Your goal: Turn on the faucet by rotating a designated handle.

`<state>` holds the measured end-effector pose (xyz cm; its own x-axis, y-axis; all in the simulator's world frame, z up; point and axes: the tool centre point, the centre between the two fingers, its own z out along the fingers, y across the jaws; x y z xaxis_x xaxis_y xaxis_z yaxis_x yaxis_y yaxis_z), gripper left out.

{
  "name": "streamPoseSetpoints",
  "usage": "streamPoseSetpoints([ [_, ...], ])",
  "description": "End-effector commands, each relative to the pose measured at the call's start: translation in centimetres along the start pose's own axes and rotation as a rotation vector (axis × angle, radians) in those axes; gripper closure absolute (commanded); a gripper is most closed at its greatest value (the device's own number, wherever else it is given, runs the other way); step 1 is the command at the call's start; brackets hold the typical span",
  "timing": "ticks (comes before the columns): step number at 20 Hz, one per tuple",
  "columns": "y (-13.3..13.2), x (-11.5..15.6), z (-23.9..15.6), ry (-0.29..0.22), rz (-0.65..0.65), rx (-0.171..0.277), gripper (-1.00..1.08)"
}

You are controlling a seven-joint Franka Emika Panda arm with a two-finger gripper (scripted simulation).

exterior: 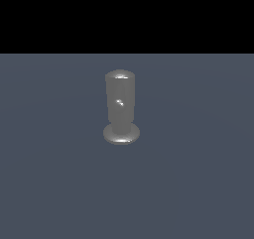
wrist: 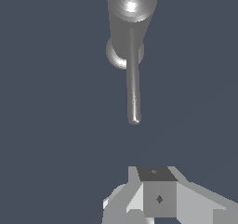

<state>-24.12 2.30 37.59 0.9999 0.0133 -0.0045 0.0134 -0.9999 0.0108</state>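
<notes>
The faucet (exterior: 120, 104) is a glossy grey upright cylinder with a domed top on a round disc base. It stands on the dark blue-grey floor in the middle of the exterior view. The handle (wrist: 133, 83) is a thin grey rod. In the wrist view it runs from the cylinder's top (wrist: 132, 4) towards my gripper and ends in a rounded tip (wrist: 134, 120). In the exterior view the handle (exterior: 119, 103) shows only as a small bright spot in front of the cylinder. My gripper (wrist: 154, 173) is apart from the rod's tip, holds nothing, and shows no gap between its fingers. It is out of the exterior view.
A flat dark blue-grey floor (exterior: 198, 183) lies all around the faucet. A black band fills the upper part of the exterior view.
</notes>
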Motion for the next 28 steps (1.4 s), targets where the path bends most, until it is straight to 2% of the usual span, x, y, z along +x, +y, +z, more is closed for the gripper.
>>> streamPoseSetpoints([
  [1,-0.5,0.3,2.2,0.001,-0.002,0.002,1.08],
  [15,-3.2,2.0,12.2,0.004,-0.015,0.009,1.08],
  [28,-4.1,2.8,15.4,0.005,-0.02,0.011,1.08],
])
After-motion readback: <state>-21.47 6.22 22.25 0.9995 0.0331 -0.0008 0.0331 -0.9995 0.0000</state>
